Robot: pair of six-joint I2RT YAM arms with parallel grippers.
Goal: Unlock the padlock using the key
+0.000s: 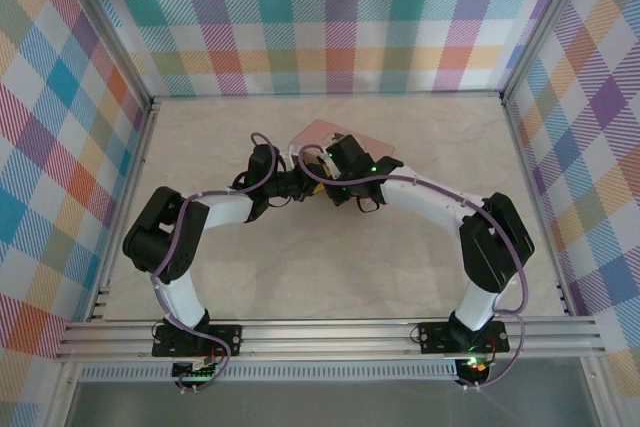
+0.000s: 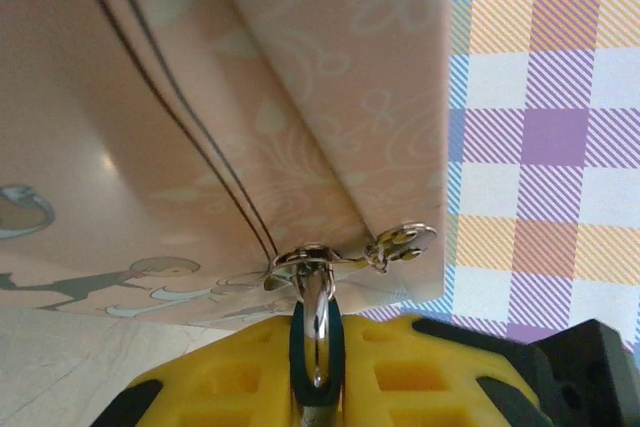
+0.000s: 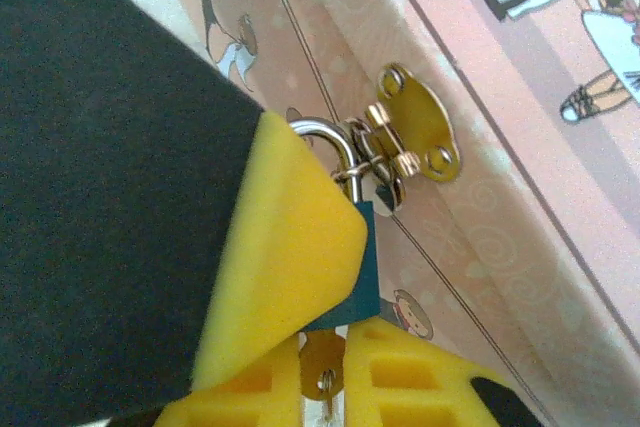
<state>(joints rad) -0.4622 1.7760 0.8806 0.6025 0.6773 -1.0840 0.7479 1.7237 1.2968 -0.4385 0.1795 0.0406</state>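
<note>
The padlock (image 2: 317, 319) is small and dark teal. Its silver shackle runs through the hasp (image 2: 400, 242) on the pink tin (image 2: 330, 67). My left gripper (image 2: 317, 372) is shut on the padlock's body, one yellow finger on each side. In the right wrist view the padlock (image 3: 365, 272) hangs below the brass hasp plate (image 3: 420, 132), partly hidden by a yellow finger of the left gripper (image 3: 285, 257). Just under the padlock's bottom, the key (image 3: 322, 359) shows its brass head pinched in my right gripper (image 3: 325, 392). From above, both grippers (image 1: 312, 187) meet in front of the tin (image 1: 345, 135).
The tin, printed with cartoon figures, lies on the beige tabletop (image 1: 330, 267) toward the back. Plaid walls (image 1: 330, 17) close off the back and both sides. The two arms arch inward from their bases at the near rail (image 1: 330, 337).
</note>
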